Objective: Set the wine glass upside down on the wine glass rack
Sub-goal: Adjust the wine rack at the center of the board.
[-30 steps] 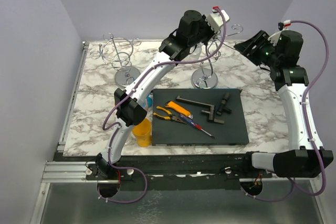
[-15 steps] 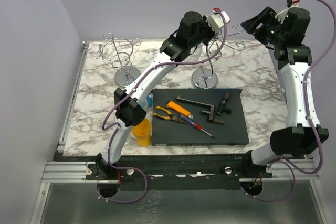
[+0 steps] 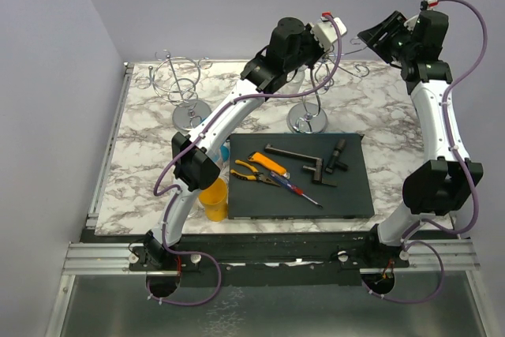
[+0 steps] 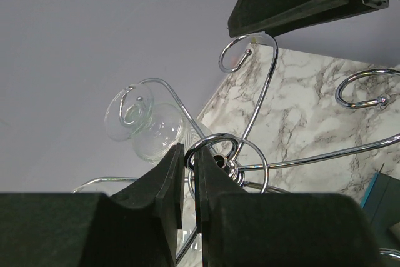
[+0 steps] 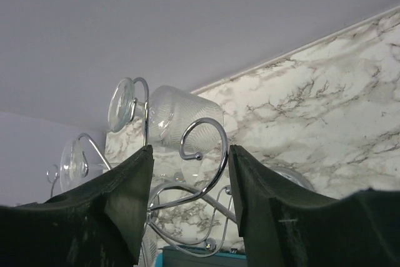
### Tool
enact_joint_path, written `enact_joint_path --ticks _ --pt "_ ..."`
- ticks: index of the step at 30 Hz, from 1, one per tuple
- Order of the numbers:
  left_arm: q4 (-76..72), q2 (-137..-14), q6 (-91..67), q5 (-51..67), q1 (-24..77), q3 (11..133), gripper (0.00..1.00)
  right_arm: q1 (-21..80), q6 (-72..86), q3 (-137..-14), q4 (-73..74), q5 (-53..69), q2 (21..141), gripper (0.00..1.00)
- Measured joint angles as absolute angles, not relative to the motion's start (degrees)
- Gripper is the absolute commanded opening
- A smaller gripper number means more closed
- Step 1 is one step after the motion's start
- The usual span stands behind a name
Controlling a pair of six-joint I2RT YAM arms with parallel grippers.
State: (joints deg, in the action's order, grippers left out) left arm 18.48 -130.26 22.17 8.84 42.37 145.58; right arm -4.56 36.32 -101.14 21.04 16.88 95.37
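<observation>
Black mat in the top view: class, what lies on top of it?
On the black mat lie yellow-handled pliers, an orange-handled tool, a red-handled screwdriver and dark metal tools. Whatever is beneath the mat is covered.

The left arm (image 3: 225,112) and right arm (image 3: 439,116) are curved white links between black joint housings, each trailing a looping purple cable (image 3: 339,45) (red-tipped white connectors at the wrists).
</observation>
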Motion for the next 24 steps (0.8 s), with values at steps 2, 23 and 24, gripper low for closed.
enact_joint_path --ticks 2,23,24 --pt "18.46 -130.26 22.17 8.84 42.37 145.58 0.14 -4.8 37.39 -101.16 19.66 17.23 95.98 0.5" --pt "18.11 -130.19 23.14 8.78 42.48 145.23 0.13 -5.78 43.72 -95.88 12.12 19.79 97.93 0.04" --pt "18.09 -130.19 23.27 8.73 42.48 145.23 0.13 -5.85 44.21 -95.44 11.64 19.79 97.8 0.01"
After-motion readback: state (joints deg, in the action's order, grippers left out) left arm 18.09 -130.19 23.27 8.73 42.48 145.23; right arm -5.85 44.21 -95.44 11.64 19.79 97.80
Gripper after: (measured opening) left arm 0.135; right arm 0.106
